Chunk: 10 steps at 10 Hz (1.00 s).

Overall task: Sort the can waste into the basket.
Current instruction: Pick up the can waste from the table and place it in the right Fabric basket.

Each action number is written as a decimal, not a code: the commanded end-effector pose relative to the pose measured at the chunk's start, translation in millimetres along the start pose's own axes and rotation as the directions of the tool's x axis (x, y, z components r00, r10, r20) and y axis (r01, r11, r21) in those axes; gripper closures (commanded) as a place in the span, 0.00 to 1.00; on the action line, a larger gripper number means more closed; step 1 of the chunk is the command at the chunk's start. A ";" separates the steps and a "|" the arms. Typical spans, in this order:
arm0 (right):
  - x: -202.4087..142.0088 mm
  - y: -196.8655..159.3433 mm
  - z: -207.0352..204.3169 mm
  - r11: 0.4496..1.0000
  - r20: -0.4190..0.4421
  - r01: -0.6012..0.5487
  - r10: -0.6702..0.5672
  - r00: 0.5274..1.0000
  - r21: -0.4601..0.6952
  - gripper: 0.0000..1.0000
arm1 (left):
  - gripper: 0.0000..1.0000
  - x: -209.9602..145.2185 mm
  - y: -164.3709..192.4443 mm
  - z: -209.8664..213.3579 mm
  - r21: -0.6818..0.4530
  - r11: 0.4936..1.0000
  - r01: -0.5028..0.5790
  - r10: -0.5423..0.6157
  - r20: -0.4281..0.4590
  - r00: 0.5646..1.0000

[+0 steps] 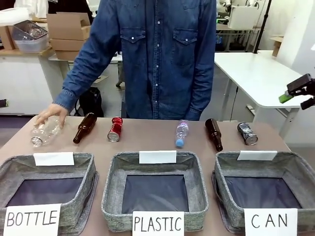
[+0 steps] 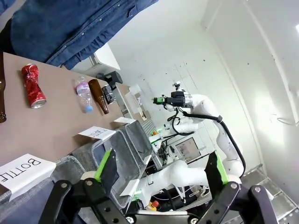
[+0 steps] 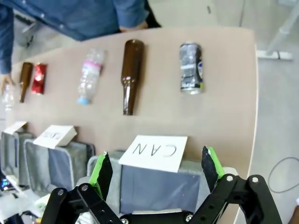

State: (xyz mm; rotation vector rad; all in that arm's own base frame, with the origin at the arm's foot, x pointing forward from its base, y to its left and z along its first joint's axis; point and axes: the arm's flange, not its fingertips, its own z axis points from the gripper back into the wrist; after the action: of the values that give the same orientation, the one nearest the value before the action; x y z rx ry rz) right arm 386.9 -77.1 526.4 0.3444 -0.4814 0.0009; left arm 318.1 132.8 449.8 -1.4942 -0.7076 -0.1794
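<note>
**A:** Cans first: where do they lie?
**B:** Both are on their sides on the counter [image 1: 147,143], in the row across the middle of the front view. The red can [image 1: 115,129] sits left of centre, between a brown bottle [image 1: 84,128] and a small plastic bottle [image 1: 181,133]. The dark can [image 1: 247,133] is at the row's right end.
**A:** And the CAN basket [image 1: 295,160]?
**B:** Lower right of the frame, just below the dark can.
**A:** The robot's hands?
**B:** The left hand [image 2: 161,161] is spread wide and empty. The right hand [image 3: 155,161] is wide too, holding nothing, above the CAN sign [image 3: 153,151] in its wrist view.
**A:** The person?
**B:** The person's hand [image 1: 49,115] rests on a clear bottle [image 1: 45,132] at far left.
</note>
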 end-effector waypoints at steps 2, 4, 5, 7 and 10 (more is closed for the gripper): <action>62.8 8.2 -59.1 0.990 -0.063 -0.063 0.056 0.996 -0.125 0.00 | 0.00 -0.4 0.0 -0.6 -0.020 0.999 0.026 -0.026 0.013 1.000; 92.8 -2.9 -112.7 0.970 -0.126 -0.070 0.041 0.991 -0.231 0.00 | 0.00 -0.4 0.0 -0.6 -0.020 0.999 0.026 -0.026 0.013 1.000; 102.6 -8.6 -141.3 0.963 -0.159 -0.079 0.038 0.987 -0.259 0.00 | 0.00 -0.4 0.0 -0.6 -0.020 0.999 0.026 -0.026 0.013 1.000; 114.1 -20.2 -195.3 0.964 -0.234 -0.069 0.007 0.972 -0.258 0.00 | 0.00 -0.4 0.0 -0.6 -0.020 0.999 0.026 -0.026 0.013 1.000; 116.7 -26.4 -252.8 0.974 -0.320 -0.060 -0.013 0.947 -0.218 0.00 | 0.00 -0.4 0.0 -0.6 -0.020 0.999 0.026 -0.026 0.013 1.000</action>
State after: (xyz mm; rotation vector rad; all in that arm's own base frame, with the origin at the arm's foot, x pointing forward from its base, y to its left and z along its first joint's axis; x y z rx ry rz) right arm 595.1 -32.8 356.1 0.1017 -0.1912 0.0529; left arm 318.5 133.2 448.9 -1.4952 -0.7091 -0.1794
